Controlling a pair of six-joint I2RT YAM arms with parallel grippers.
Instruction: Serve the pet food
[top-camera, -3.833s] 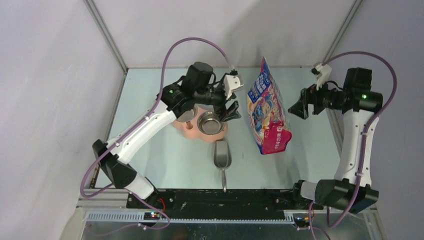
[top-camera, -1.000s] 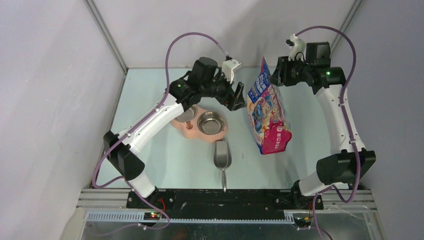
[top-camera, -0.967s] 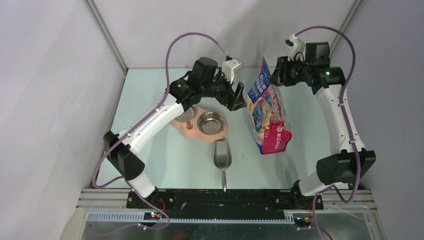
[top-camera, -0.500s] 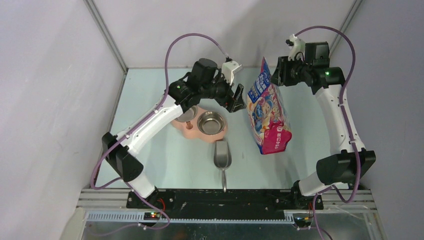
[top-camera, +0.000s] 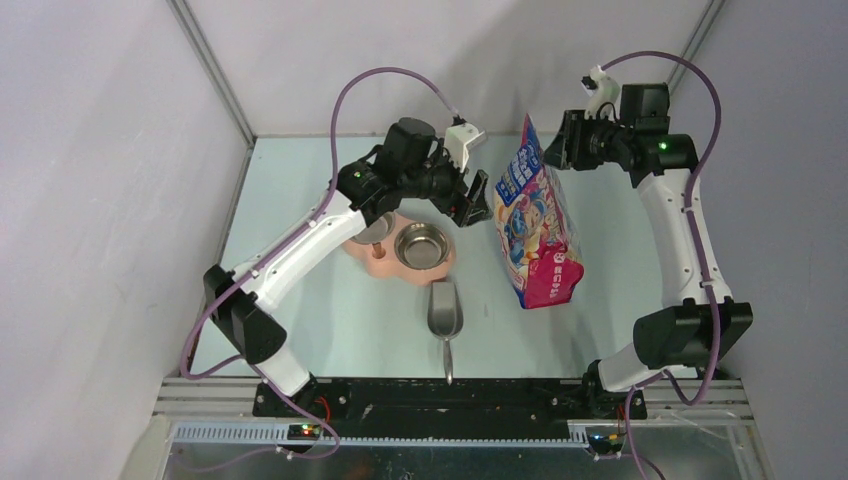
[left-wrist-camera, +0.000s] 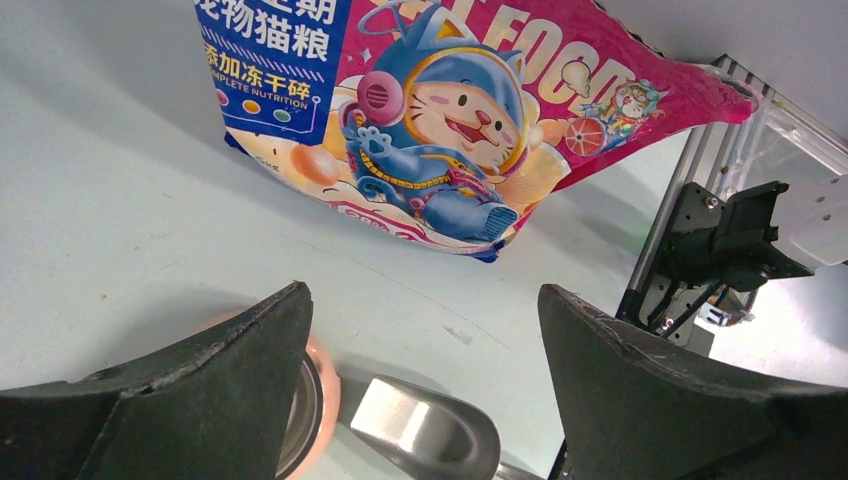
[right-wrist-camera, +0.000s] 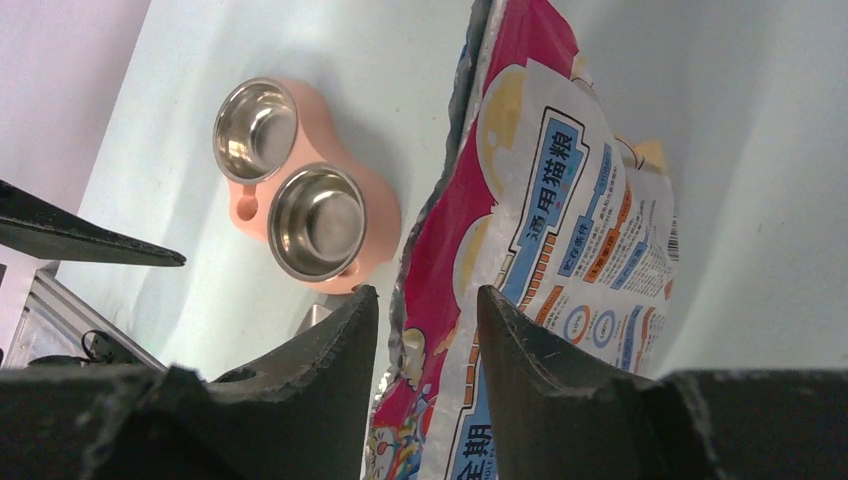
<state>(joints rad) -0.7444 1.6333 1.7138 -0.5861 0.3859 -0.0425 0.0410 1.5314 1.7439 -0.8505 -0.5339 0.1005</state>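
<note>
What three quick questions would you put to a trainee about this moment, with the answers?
1. True or false: the steel bowls of the pink feeder already hold pet food.
2. The scoop lies: A) inside a bowl; B) on the table, on the feeder's near side; C) held in the air.
3. Which claw has the top edge of the cat-food bag between its fingers?
Key: 1 false, both are empty; 2 B; 3 the right claw.
</note>
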